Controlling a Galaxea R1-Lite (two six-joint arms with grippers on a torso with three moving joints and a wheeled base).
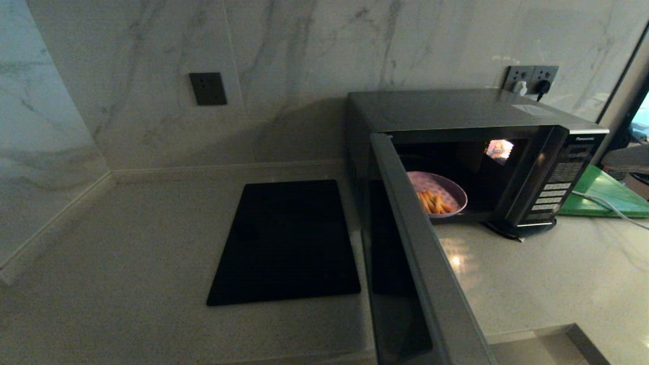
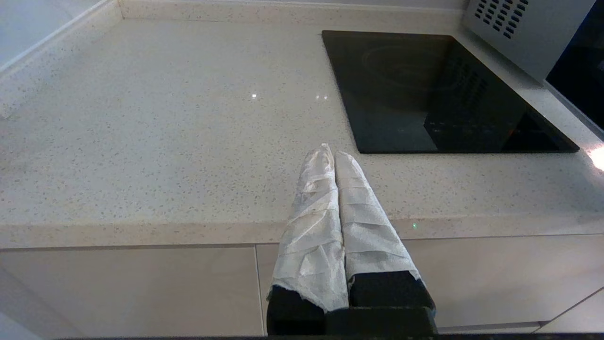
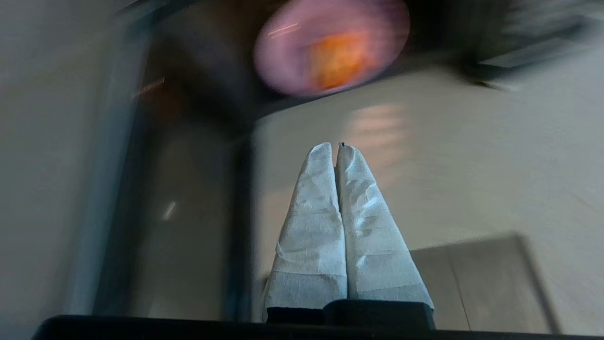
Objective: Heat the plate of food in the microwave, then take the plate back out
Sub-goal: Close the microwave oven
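The dark grey Panasonic microwave (image 1: pixel 456 109) stands on the counter with its door (image 1: pixel 431 274) swung wide open toward me and its inside lamp lit. Inside it sits the pale lilac plate of food (image 1: pixel 437 193) with orange-tan sticks; the same plate of food (image 3: pixel 330 45) shows blurred in the right wrist view. My right gripper (image 3: pixel 336 147) is shut and empty, over the counter in front of the open microwave and short of the plate. My left gripper (image 2: pixel 330 152) is shut and empty, parked at the counter's front edge. Neither arm shows in the head view.
A flat black slab (image 1: pixel 286 241) lies on the counter left of the microwave. A green board (image 1: pixel 606 195) with a white cable across it lies right of the microwave. Marble walls close the back and left. The open door juts past the counter's front edge.
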